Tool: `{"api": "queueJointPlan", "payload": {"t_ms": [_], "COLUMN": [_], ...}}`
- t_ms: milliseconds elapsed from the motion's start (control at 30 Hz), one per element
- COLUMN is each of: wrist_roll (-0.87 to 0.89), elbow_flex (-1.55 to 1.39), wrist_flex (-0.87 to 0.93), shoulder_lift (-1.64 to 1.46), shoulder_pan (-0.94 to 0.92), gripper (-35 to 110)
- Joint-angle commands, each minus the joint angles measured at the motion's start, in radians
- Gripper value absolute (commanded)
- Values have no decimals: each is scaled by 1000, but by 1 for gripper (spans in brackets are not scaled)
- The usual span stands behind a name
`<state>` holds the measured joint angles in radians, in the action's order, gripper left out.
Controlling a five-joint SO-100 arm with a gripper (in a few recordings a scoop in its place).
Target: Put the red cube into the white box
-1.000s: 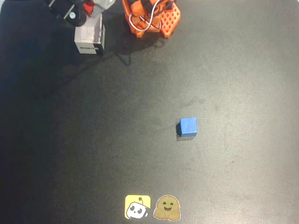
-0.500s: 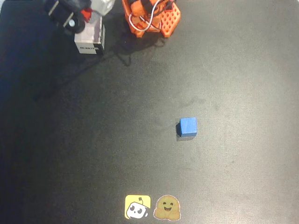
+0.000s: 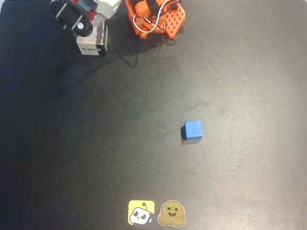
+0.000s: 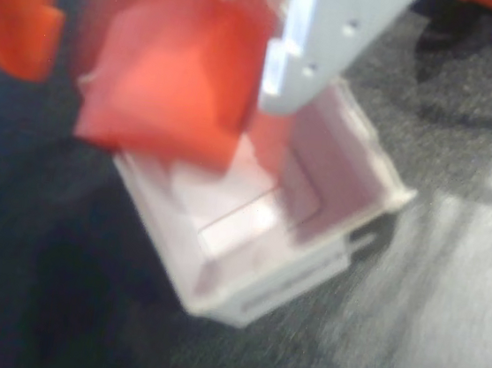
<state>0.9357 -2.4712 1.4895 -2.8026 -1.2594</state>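
At upper left of the overhead view, on the dark tabletop (image 3: 144, 96): box (image 3: 92, 42) beside the orange base (image 3: 156, 17), claw (image 3: 81, 19) above its far edge. Closer, in the wrist view: claw (image 4: 227, 75) opening around the cube (image 4: 165, 77), hanging over the box's (image 4: 250, 229) upper-left wall, not its middle. Likely trouble: released here, cube clipping the rim and tumbling out; thin box nudged or tipped. Blue cube (image 3: 193, 130) well clear, centre right.

red cube (image 4: 164, 86) motion-blurred in wrist view, white box (image 3: 92, 47) partly hidden under end effector (image 3: 79, 19)
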Motion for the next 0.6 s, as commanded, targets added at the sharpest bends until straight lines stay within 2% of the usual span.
{"api": "queueJointPlan", "payload": {"t_ms": [0,333,500,567], "wrist_roll": [-11,-11,5,2], "elbow_flex": [5,-8,17,40], "wrist_flex": [-25,-29,-35,-43], "shoulder_lift": [-15,-80,-92,-57], "shoulder_pan": [17,20,-2,-2], "gripper": [25,22,1,0]}}
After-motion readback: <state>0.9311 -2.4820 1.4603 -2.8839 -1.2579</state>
